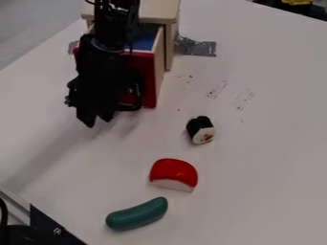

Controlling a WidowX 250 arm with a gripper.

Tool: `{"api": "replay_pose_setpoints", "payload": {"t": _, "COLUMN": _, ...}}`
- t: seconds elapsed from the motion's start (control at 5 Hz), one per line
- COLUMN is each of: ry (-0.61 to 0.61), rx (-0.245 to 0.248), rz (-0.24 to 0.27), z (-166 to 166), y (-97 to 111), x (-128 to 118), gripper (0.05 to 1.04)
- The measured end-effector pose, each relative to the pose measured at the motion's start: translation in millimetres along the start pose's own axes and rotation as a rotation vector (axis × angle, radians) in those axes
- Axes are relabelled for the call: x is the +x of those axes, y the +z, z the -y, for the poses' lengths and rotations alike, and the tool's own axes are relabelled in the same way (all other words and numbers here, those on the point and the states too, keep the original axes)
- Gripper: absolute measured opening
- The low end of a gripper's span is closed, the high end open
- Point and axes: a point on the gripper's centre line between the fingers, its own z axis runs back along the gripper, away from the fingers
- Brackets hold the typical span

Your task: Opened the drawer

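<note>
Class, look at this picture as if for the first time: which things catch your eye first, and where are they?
The black gripper stands out at upper left, in front of the red-fronted drawer, which is open from its pale wooden cabinet. Next come three bright toys on the white table: a black-and-white roll right of the drawer, a red-and-white piece below it, and a green, curved one lowest.

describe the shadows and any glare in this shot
Camera view: a soft, broad shadow stretches from near the end effector toward the lower left across the table; the black arm is dark enough to hide detail; no harsh glare on the table.
</note>
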Motion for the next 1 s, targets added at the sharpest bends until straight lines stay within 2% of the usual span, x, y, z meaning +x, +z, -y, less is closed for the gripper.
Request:
{"api": "replay_pose_setpoints", "payload": {"t": 0.2, "ry": -0.002, "rx": -0.006, "rz": -0.007, "z": -3.3, "y": -2.2, "x": -3.7, "gripper": 0.529}}
{"api": "replay_pose_setpoints", "payload": {"t": 0.4, "ry": -0.030, "rx": -0.008, "rz": -0.029, "z": -0.6, "y": 6.4, "x": -4.3, "gripper": 0.838}}
{"api": "replay_pose_setpoints", "payload": {"t": 0.6, "ry": -0.046, "rx": -0.018, "rz": -0.062, "z": 2.2, "y": 10.9, "x": -7.4, "gripper": 1.007}}
{"api": "replay_pose_setpoints", "payload": {"t": 0.8, "ry": -0.086, "rx": -0.060, "rz": -0.052, "z": -1.8, "y": 34.5, "x": -4.2, "gripper": 1.001}}
{"api": "replay_pose_setpoints", "payload": {"t": 1.0, "ry": -0.196, "rx": -0.170, "rz": -0.004, "z": -14.6, "y": 84.1, "x": 1.8, "gripper": 1.001}}
